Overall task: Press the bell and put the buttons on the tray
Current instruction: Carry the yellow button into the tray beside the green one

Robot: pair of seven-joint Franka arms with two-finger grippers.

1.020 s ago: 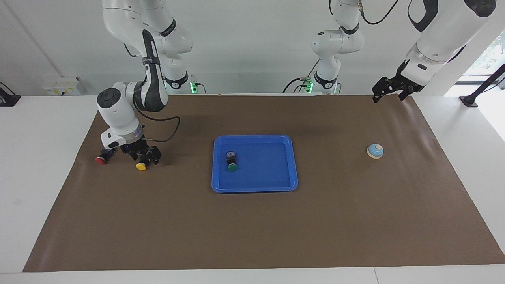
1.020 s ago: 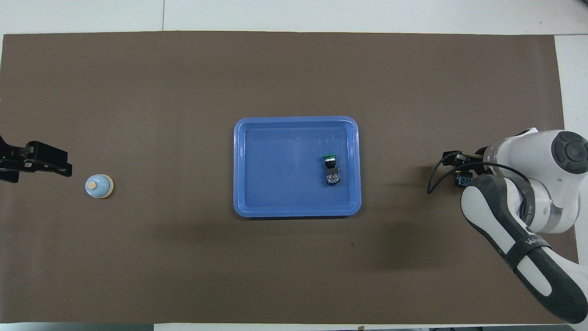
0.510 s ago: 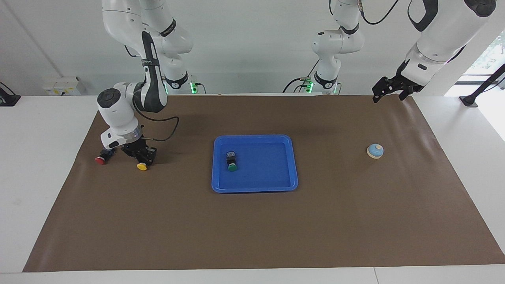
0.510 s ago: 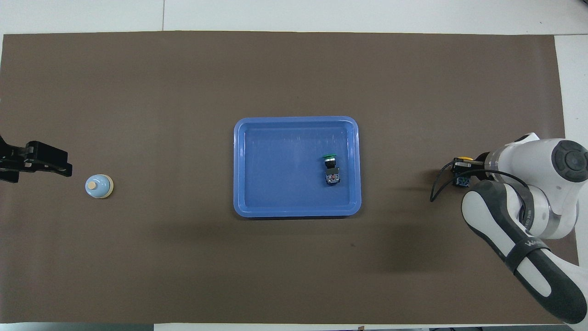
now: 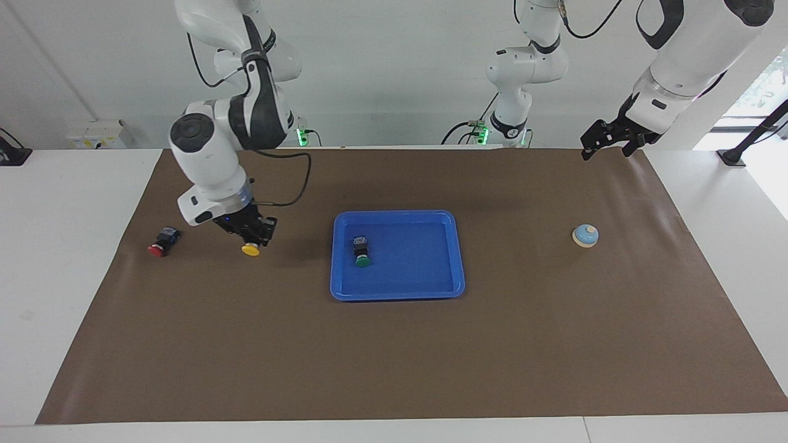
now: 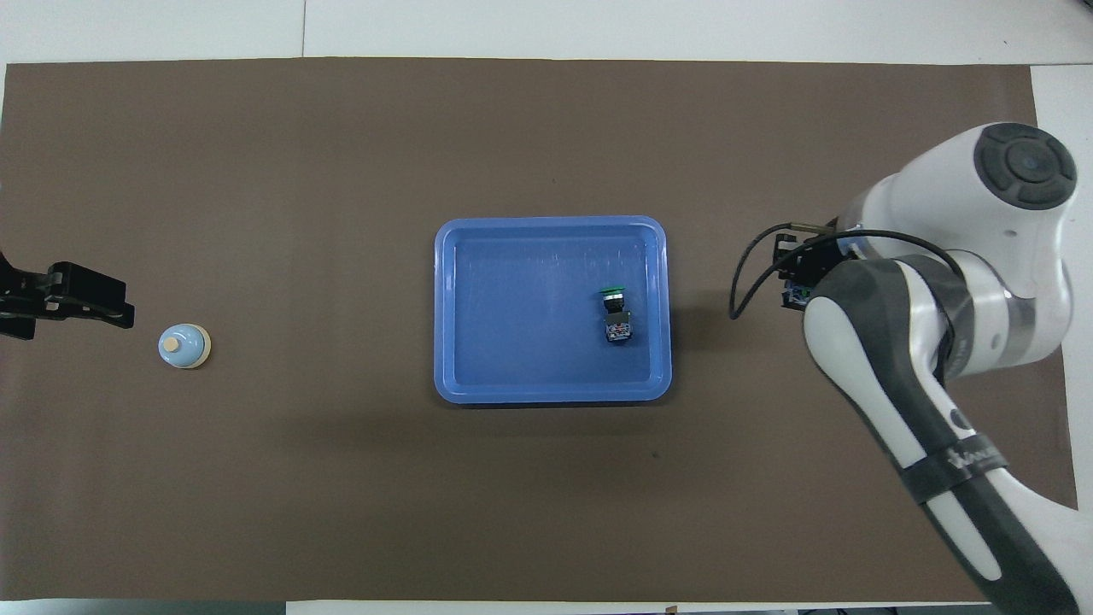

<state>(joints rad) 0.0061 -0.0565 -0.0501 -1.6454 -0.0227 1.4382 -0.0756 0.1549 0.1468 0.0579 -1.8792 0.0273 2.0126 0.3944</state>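
Observation:
The blue tray (image 5: pixel 397 295) lies mid-mat, also in the overhead view (image 6: pixel 551 395). The green button (image 5: pixel 362 253) lies in it on its side (image 6: pixel 613 309). My right gripper (image 5: pixel 252 239) is shut on the yellow button (image 5: pixel 250 249) and holds it above the mat, between the red button (image 5: pixel 161 244) and the tray. In the overhead view the right gripper (image 6: pixel 794 278) shows, but its arm hides the yellow and red buttons. The bell (image 5: pixel 585 235) stands toward the left arm's end (image 6: pixel 184 347). My left gripper (image 5: pixel 606 149) waits open in the air (image 6: pixel 85 303).
A brown mat (image 5: pixel 394 357) covers the white table (image 5: pixel 61 258). A black cable (image 5: pixel 289 184) loops from the right wrist toward the tray. Bare mat lies all around the tray.
My right gripper closed on the yellow button, lifted it off the mat and carried it toward the tray. The red button stayed where it was. The left arm has not moved.

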